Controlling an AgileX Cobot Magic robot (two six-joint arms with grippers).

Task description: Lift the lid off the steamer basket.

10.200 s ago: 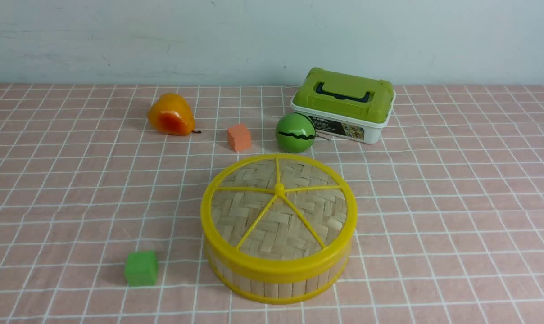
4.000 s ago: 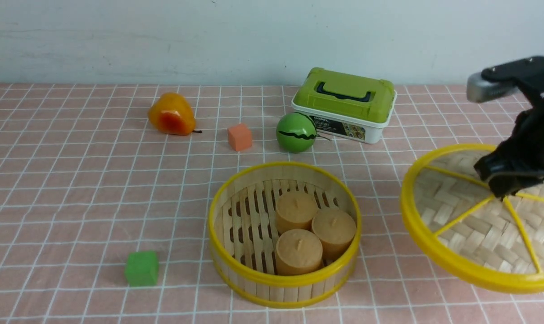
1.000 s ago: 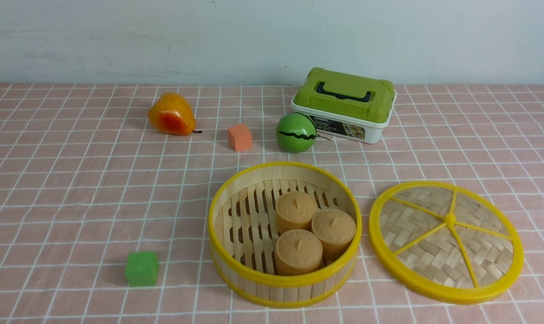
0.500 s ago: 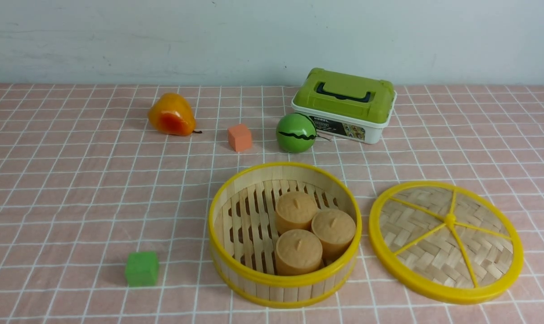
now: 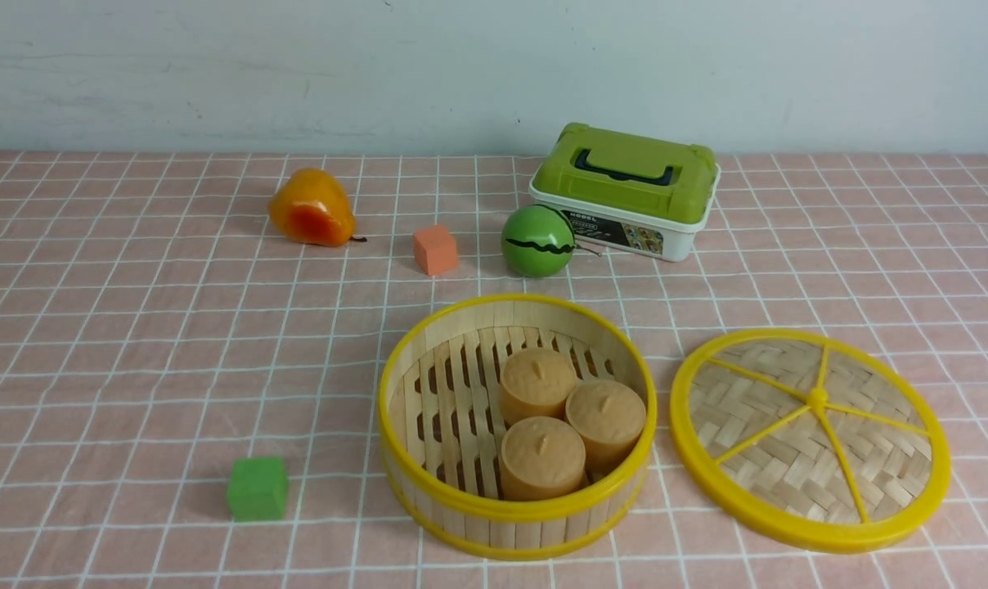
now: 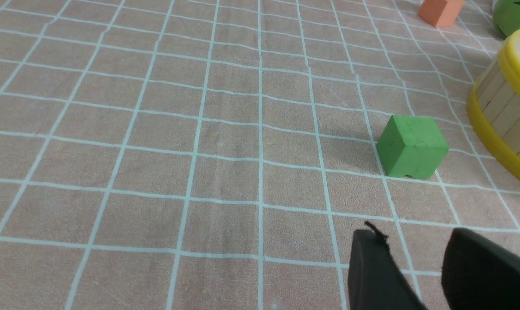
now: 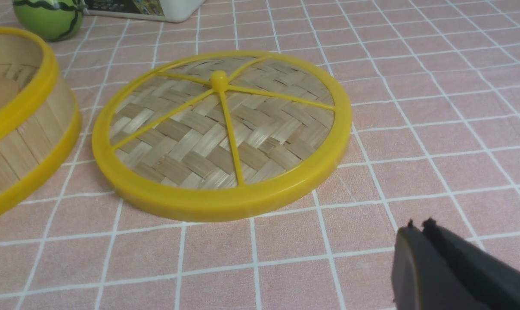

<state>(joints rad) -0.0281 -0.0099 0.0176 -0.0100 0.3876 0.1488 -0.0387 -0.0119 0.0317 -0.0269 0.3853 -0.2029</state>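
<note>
The lid [image 5: 810, 438], a woven bamboo disc with a yellow rim and spokes, lies flat on the cloth just right of the steamer basket [image 5: 461, 491]; it also shows in the right wrist view [image 7: 221, 133]. The basket stands uncovered with three tan round buns [image 5: 555, 421] inside; its wall shows in the left wrist view [image 6: 507, 112] and the right wrist view [image 7: 23, 133]. Neither gripper shows in the front view. My right gripper [image 7: 419, 228] is shut and empty, off the lid's near side. My left gripper [image 6: 415, 239] is open and empty, short of a green cube [image 6: 412, 146].
A green cube [image 5: 257, 487] sits left of the basket. Behind it lie an orange cube [image 5: 434, 249], a green striped ball [image 5: 536, 240], an orange-yellow pear [image 5: 310, 209] and a green-and-white box [image 5: 625, 190]. A pink checked cloth [image 5: 134, 352] covers the table.
Over the last second nothing has moved. Earlier the lid was on the basket, then my right gripper carried it to the right, set it down and left the front view.
</note>
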